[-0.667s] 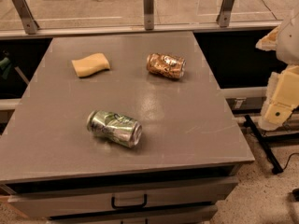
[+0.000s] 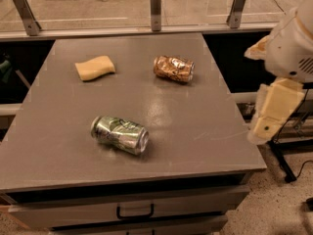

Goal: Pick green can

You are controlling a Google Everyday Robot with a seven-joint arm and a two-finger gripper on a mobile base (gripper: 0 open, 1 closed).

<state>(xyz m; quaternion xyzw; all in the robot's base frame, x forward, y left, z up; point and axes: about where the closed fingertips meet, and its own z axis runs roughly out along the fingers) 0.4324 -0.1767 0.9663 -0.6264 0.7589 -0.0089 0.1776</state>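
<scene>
Here's the grey table [image 2: 205, 131], flat and matte, with a drawer front below its near edge and a black drawer handle [image 2: 134, 212] in the middle. Behind the far edge runs a rail with three metal posts [image 2: 155, 9] holding glass panels, and pale floor shows beyond. On the right, speckled floor [image 2: 264, 199] sits beside the table, with a black stand leg [image 2: 281, 163] across it.

The green can [image 2: 120, 134] lies on its side, dented, in the near-left part of the top, with its silver end toward the front right. It is well in from every edge. The copper-brown can [image 2: 173, 68] lies on its side too, further back and to the right, well apart from the green one. A yellow sponge [image 2: 95, 67] rests at the back left.

Plain grey surface runs from the green can out to the right edge and the near-right corner. The gripper [image 2: 271, 112] hangs off that right edge, cream-coloured, beside the table and not over it, well apart from the green can. It is fully open; it holds nothing that shows.
</scene>
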